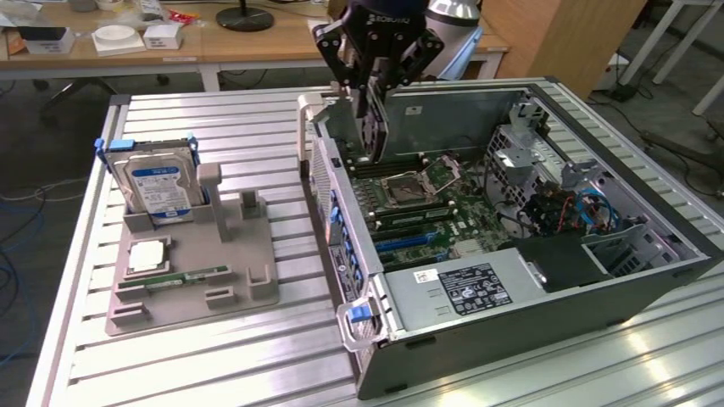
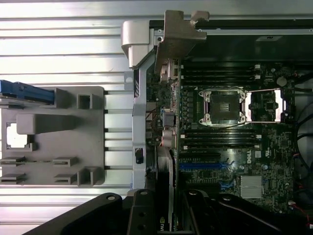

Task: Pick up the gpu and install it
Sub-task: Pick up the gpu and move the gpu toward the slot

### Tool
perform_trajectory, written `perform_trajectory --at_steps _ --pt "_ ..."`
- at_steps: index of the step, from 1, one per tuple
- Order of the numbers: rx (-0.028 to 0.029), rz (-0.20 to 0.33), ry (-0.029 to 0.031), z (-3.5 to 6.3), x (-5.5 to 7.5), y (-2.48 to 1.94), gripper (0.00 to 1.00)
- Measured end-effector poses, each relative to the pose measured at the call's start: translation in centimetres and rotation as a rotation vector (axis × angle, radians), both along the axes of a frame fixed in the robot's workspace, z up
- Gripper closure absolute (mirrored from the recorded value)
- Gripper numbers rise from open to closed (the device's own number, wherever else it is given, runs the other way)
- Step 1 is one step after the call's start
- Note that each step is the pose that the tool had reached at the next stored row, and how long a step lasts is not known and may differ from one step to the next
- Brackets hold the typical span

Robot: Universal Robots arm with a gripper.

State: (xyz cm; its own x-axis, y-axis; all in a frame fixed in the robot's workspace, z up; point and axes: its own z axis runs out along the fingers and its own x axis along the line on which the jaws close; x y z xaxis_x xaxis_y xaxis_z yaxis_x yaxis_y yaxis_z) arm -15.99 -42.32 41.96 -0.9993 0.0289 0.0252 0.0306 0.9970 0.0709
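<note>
Bright, even room light falls from above in the exterior view; shadows are soft and short. The slatted metal table [image 1: 226, 127] shines pale, with streaks of glare towards the exterior view's right; the inside of the computer case [image 1: 679, 254] is dimmer; the gpu [image 1: 377, 140], clamped in the gripper [image 1: 375, 97], reads as a dark slab. In the wrist view the table slats burn out to white bands; the grey holder [image 2: 54, 132] is evenly lit; the motherboard [image 2: 234, 147] lies in shade.

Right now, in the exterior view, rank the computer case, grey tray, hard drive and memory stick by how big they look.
Largest to smallest:
1. computer case
2. grey tray
3. hard drive
4. memory stick
</note>
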Motion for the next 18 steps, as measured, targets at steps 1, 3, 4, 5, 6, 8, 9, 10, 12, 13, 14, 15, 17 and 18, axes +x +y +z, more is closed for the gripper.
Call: perform_trajectory --at_steps 1,3,4,5,6,8,9,10,12,13,14,15,17,18 --pt "0.0000 0.000 0.0000 0.00 0.06 0.00 0.74" --pt "0.0001 0.000 0.0000 0.00 0.17 0.00 0.74" --pt "0.0000 0.000 0.0000 0.00 0.22 0.00 0.74" --pt "0.0000 0.000 -0.0001 0.00 0.27 0.00 0.74" --pt "0.0000 0.000 0.0000 0.00 0.33 0.00 0.74" --pt "0.0000 0.000 0.0000 0.00 0.45 0.00 0.74" --pt "0.0000 0.000 0.0000 0.00 0.50 0.00 0.74" --pt "0.0000 0.000 0.0000 0.00 0.54 0.00 0.74" --pt "0.0000 0.000 0.0000 0.00 0.63 0.00 0.74" --pt "0.0001 0.000 -0.0001 0.00 0.69 0.00 0.74" --pt "0.0000 0.000 0.0000 0.00 0.75 0.00 0.74" --pt "0.0000 0.000 0.0000 0.00 0.81 0.00 0.74" --pt "0.0000 0.000 0.0000 0.00 0.92 0.00 0.74" --pt "0.0000 0.000 0.0000 0.00 0.97 0.00 0.74"
